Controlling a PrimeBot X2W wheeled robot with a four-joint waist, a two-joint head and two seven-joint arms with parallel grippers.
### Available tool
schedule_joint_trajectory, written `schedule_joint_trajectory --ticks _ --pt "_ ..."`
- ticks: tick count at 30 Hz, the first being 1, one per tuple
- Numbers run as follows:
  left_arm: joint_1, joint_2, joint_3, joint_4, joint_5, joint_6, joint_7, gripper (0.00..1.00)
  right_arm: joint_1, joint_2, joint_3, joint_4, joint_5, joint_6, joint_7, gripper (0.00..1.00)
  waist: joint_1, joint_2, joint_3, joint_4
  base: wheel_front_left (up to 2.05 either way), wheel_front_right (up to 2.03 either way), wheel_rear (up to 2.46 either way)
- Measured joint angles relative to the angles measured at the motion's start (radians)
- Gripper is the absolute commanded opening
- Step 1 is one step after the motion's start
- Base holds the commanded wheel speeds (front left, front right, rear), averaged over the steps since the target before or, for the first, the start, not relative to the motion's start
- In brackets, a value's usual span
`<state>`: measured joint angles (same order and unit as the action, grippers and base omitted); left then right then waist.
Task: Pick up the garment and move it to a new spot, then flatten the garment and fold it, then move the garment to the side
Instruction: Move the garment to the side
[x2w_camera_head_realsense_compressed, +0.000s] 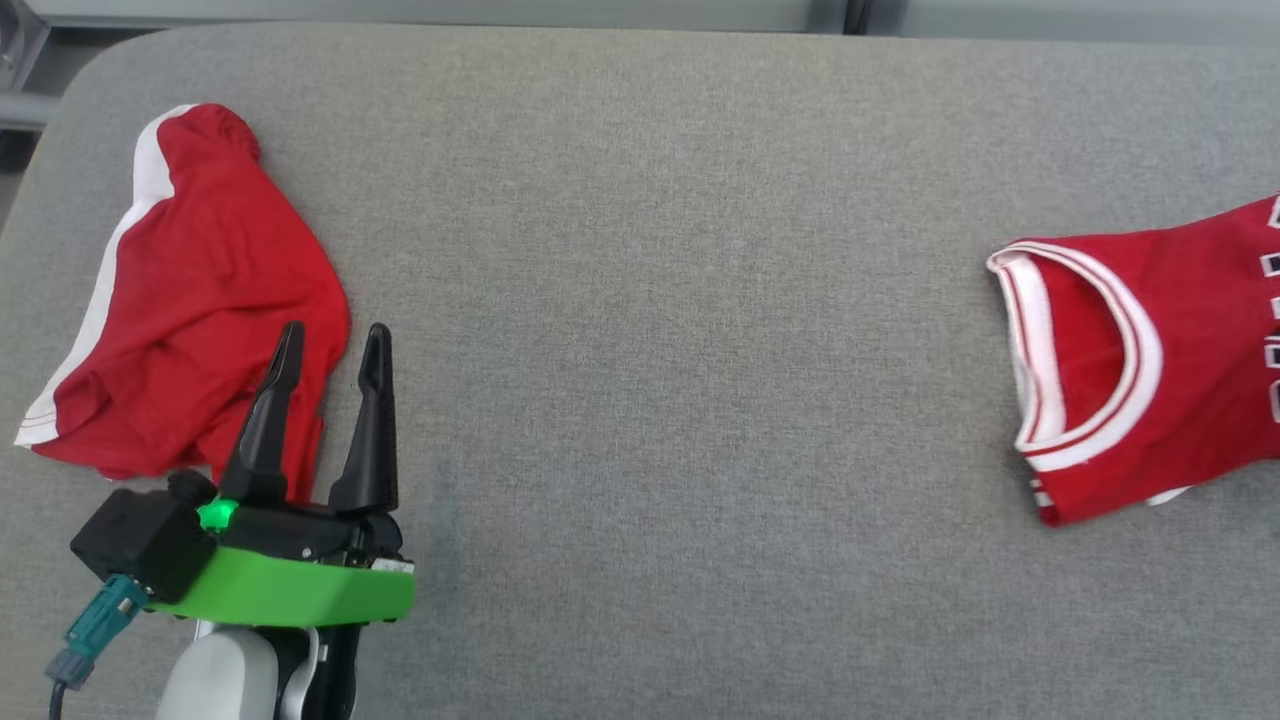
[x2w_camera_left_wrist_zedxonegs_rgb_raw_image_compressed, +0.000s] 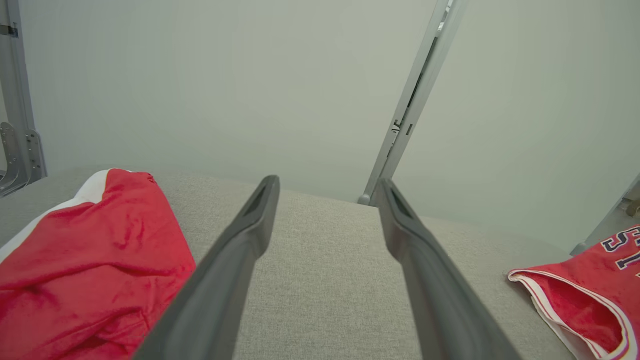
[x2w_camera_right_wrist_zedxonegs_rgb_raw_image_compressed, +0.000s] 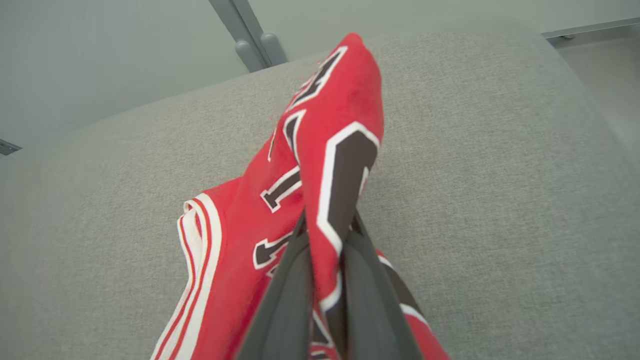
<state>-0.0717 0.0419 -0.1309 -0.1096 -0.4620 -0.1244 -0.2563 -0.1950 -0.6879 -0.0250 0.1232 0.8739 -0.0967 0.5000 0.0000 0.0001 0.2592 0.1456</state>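
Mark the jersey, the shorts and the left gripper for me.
jersey (x2w_camera_head_realsense_compressed: 1200, 350), head view, red cloth just right of the neck trim.
shorts (x2w_camera_head_realsense_compressed: 210, 270), head view, middle of the crumpled red cloth.
left gripper (x2w_camera_head_realsense_compressed: 335, 335), head view, gap between its open fingertips.

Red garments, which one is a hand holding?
The lettered jersey, pinched in the right hand; the plain white-striped shorts lie free.

Bright even light, soft faint shadows, no glare, wrist views wide-angle warped, edges soft
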Motion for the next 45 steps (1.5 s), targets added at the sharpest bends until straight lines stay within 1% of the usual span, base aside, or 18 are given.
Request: schedule_joint_trajectory --ticks 4,7,10,14,15,16,17,18,23,25,29,32,38,41,45 --pt "-0.034 0.006 -0.026 -0.008 0.007 0.0 0.0 1.0 -0.024 -0.054 -0.044 0.059 -0.049 -0.019 0.002 0.0 0.0001 0.0 0.041 0.002 0.0 0.0 0.0" --pt "-0.058 0.007 -0.039 -0.019 0.008 0.0 0.0 1.0 -0.025 -0.097 -0.072 0.112 -0.103 -0.027 -0.003 0.0 0.0002 0.0 0.071 0.007 0.0 0.0 0.0" --pt "-0.073 0.011 -0.046 -0.026 0.008 0.0 0.0 1.0 -0.025 -0.14 -0.095 0.152 -0.155 -0.028 -0.012 0.0 0.0002 0.0 0.098 0.017 0.0 0.0 0.0" --pt "-0.075 0.018 -0.046 -0.026 0.01 0.0 0.0 1.0 -0.028 -0.166 -0.122 0.186 -0.216 -0.028 -0.042 0.0 0.0002 0.0 0.131 0.034 0.0 0.0 0.0" --pt "-0.075 0.02 -0.043 -0.026 0.01 0.0 0.0 1.0 -0.034 -0.168 -0.131 0.194 -0.226 -0.028 -0.057 0.03 0.0002 0.0 0.139 0.037 0.0 0.0 0.0" --pt "-0.075 0.023 -0.04 -0.026 0.01 0.0 0.0 1.0 -0.043 -0.172 -0.133 0.202 -0.248 -0.028 -0.07 0.31 0.0002 0.0 0.148 0.041 0.0 0.0 0.0" --pt "-0.075 0.024 -0.035 -0.026 0.01 0.0 0.0 1.0 -0.051 -0.175 -0.135 0.21 -0.27 -0.028 -0.077 0.54 0.0002 0.0 0.155 0.044 0.0 0.0 0.0" --pt "-0.076 0.024 -0.03 -0.026 0.01 0.0 0.0 1.0 -0.059 -0.174 -0.134 0.221 -0.279 -0.028 -0.078 1.0 0.0002 0.0 0.162 0.047 0.0 0.0 0.0" --pt "-0.079 0.022 -0.006 -0.01 0.01 0.0 0.0 1.0 -0.077 -0.116 -0.152 0.312 -0.361 -0.028 -0.115 1.0 0.0002 0.0 0.18 0.05 0.0 0.0 0.0" --pt "-0.08 0.02 -0.001 -0.007 0.009 0.0 0.0 1.0 -0.081 -0.111 -0.156 0.319 -0.383 -0.028 -0.129 1.0 0.0002 0.0 0.178 0.049 0.0 0.0 0.0" --pt "-0.083 0.014 0.026 0.0 0.008 0.0 0.0 1.0 -0.106 -0.105 -0.174 0.316 -0.464 -0.028 -0.207 1.0 0.0001 0.0 0.162 0.034 0.0 0.0 0.0" --pt "-0.086 0.012 0.037 0.008 0.008 0.0 0.0 1.0 -0.127 -0.084 -0.176 0.276 -0.48 -0.028 -0.269 1.0 0.0001 0.0 0.145 0.018 0.0 0.0 0.0" --pt "-0.086 0.01 0.064 0.053 0.01 0.0 0.0 1.0 -0.132 0.031 -0.123 0.182 -0.499 -0.028 -0.404 1.0 0.0001 0.0 0.095 -0.018 0.0 0.0 0.0" --pt "-0.084 0.009 0.079 0.073 0.03 0.0 0.0 1.0 -0.126 0.088 -0.103 0.138 -0.499 -0.028 -0.481 1.0 0.0 0.0 0.063 -0.037 0.0 0.0 0.0" --pt "-0.059 0.007 0.127 0.102 0.047 0.0 0.0 1.0 -0.068 0.173 -0.081 0.105 -0.504 -0.028 -0.578 1.0 0.0 0.0 0.015 -0.06 0.0 0.0 0.0"
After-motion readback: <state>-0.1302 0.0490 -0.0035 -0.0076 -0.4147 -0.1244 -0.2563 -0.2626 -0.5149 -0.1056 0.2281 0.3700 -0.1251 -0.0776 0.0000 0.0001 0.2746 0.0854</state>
